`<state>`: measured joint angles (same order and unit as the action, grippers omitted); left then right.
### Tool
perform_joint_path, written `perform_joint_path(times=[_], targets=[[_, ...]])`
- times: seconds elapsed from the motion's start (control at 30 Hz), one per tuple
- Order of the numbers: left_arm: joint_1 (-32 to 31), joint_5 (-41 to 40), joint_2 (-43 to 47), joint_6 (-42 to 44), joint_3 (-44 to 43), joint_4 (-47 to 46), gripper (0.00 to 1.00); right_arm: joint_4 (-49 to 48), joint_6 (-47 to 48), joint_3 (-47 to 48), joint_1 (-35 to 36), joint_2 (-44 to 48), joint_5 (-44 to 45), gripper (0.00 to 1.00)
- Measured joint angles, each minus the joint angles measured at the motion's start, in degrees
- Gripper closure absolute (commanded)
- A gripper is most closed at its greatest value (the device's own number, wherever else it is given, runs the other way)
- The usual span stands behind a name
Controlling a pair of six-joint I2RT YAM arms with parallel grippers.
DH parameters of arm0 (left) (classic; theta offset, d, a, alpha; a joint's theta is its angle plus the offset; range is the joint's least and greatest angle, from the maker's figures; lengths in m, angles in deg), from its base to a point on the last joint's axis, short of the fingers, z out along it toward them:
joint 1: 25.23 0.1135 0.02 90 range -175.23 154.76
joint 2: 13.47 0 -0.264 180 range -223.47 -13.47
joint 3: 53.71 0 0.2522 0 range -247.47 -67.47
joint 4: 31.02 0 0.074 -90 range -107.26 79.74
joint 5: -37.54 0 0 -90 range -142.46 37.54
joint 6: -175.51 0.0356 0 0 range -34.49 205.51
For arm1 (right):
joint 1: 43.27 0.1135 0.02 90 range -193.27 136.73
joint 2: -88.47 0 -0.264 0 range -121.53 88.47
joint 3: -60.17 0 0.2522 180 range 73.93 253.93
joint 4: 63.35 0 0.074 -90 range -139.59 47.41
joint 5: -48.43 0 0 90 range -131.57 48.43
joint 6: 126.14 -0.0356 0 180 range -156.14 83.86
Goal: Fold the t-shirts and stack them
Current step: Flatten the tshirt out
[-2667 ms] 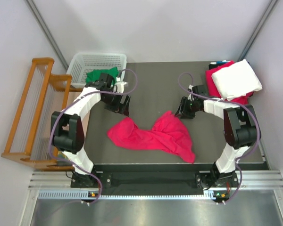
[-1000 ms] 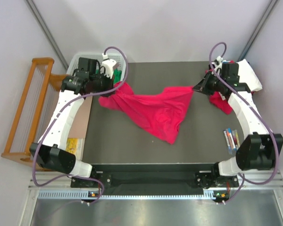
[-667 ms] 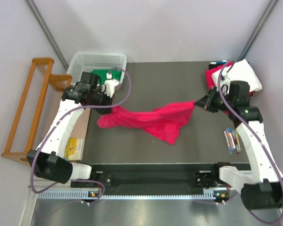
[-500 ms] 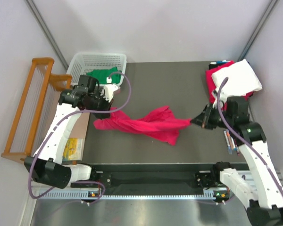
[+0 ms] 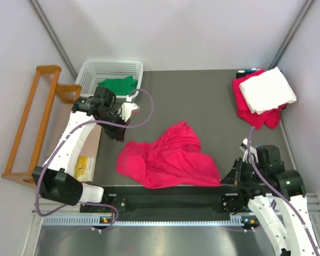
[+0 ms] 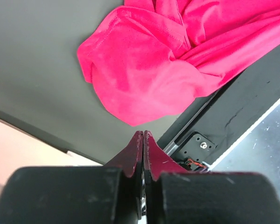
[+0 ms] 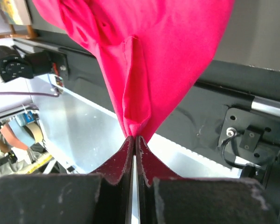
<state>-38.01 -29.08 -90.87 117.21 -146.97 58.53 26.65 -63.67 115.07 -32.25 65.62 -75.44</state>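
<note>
Charcoal-grey, the table [image 5: 202, 96] carries the crimson shirt [image 5: 168, 160], which lies crumpled near the front edge between the two arms; it is bunched into folds, with a rounded lobe at its left end and a flatter spread running to the right. The left gripper [image 6: 143, 134] has its fingers pressed flat together; in the left wrist view the left lobe ends in a rounded fold just short of their tips, so it is holding nothing; from above, that gripper hangs over the left side of the table, just beyond the lobe. The right gripper [image 7: 133, 138] sits low at the front right, by the near edge; its fingers are squeezed onto a corner of the same shirt, and the cloth fans out from the tips in a taut pleat. A green shirt [image 5: 117, 85] lies loose in the white basket [image 5: 112, 65] at the far left corner; at the far right corner a folded white shirt [image 5: 268, 89] rests on a folded red cloth [image 5: 252, 113], whose edges show along its left and near sides; a wooden rack [image 5: 34, 125] stands off the table's left side.
</note>
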Motion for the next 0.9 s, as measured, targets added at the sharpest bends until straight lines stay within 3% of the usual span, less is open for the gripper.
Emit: perform_joint_path(times=[0.03, 0.1, 0.13, 0.17, 0.2, 0.23, 0.27, 0.37, 0.5, 0.6, 0.77, 0.9], targets=[[0.0, 0.0, -0.4, -0.2, 0.0, -0.1, 1.0, 0.6, 0.2, 1.5, 0.0, -0.8, 0.4, 0.94], [0.0, 0.3, -0.9, -0.5, -0.1, -0.3, 0.89, 0.9, 0.9, 5.0, 0.0, -3.1, 0.5, 0.78], [0.0, 0.4, -1.0, -0.6, -0.3, -0.3, 0.82, 0.5, 1.2, 6.0, 0.0, -4.1, 0.1, 0.75], [0.0, 0.3, -1.1, -0.8, -0.4, -0.3, 0.6, 0.0, 1.5, 6.2, 0.0, -4.7, -0.4, 0.72], [0.0, 0.3, -1.2, -0.9, -0.6, -0.4, 0.51, -0.3, 2.0, 5.7, 0.0, -5.1, -1.3, 0.61], [0.0, 0.2, -1.3, -1.2, -0.7, -0.6, 0.42, -0.5, 2.2, 4.4, 0.0, -5.0, -2.3, 0.32], [0.0, 0.0, -1.4, -1.9, -0.7, -0.9, 0.37, -0.5, 2.3, 2.8, 0.0, -4.7, -2.7, 0.3], [0.0, -0.6, -1.7, -3.6, -0.7, -2.3, 0.33, 0.2, 2.9, -4.1, 0.0, -2.3, -3.3, 0.32], [0.0, -1.0, -2.6, -6.7, -0.1, -6.6, 0.38, 0.5, 1.0, -5.0, 0.1, -0.9, -2.5, 0.44], [0.0, -0.9, -4.7, -9.0, 1.4, -9.3, 0.46, -3.1, -0.3, -3.7, 0.1, -3.5, 0.3, 0.46], [0.0, -1.8, -6.6, -11.1, 6.6, -12.0, 0.55, -22.8, -2.8, -3.2, 0.1, -18.6, 4.4, 0.49], [0.0, -1.8, -6.6, -12.1, 12.3, -12.3, 0.57, -40.9, -3.8, -1.6, 1.7, -38.8, 6.9, 0.5]])
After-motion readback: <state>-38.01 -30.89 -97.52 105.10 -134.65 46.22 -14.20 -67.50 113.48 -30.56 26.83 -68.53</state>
